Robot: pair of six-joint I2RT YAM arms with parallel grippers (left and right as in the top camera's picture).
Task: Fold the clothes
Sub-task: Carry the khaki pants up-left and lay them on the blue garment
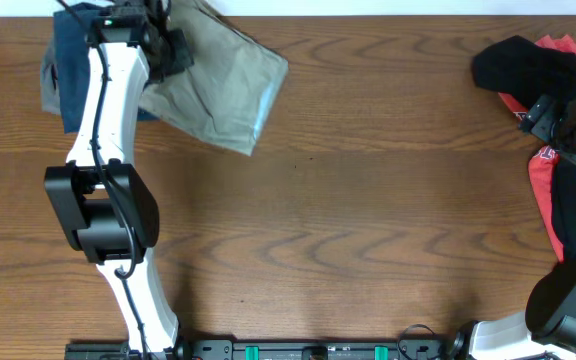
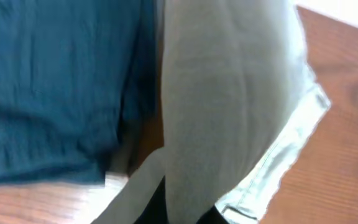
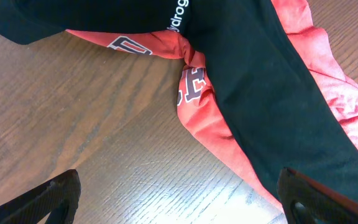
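- The khaki shorts (image 1: 218, 85) hang from the left claw at the far left of the bench (image 1: 348, 230), bunched and set at a slant. Their stitched hem points to the right, slightly toward the near edge.
- Their left part hangs over navy shorts (image 1: 63, 70), which sit near the far edge. The left wrist view shows the two cloths side by side, with the khaki cloth in front.
- The left claw (image 1: 163, 45) is over the khaki shorts near the far edge. The cloth fills its camera, and the claw is shut, pinching the shorts.
- A black garment (image 1: 523, 65) and a red one (image 1: 540, 185) are heaped together along the right edge, with the black lying across the red.
- The right claw (image 3: 179, 205) is spread wide and holds nothing. It is above bare wood just beside the red cloth.
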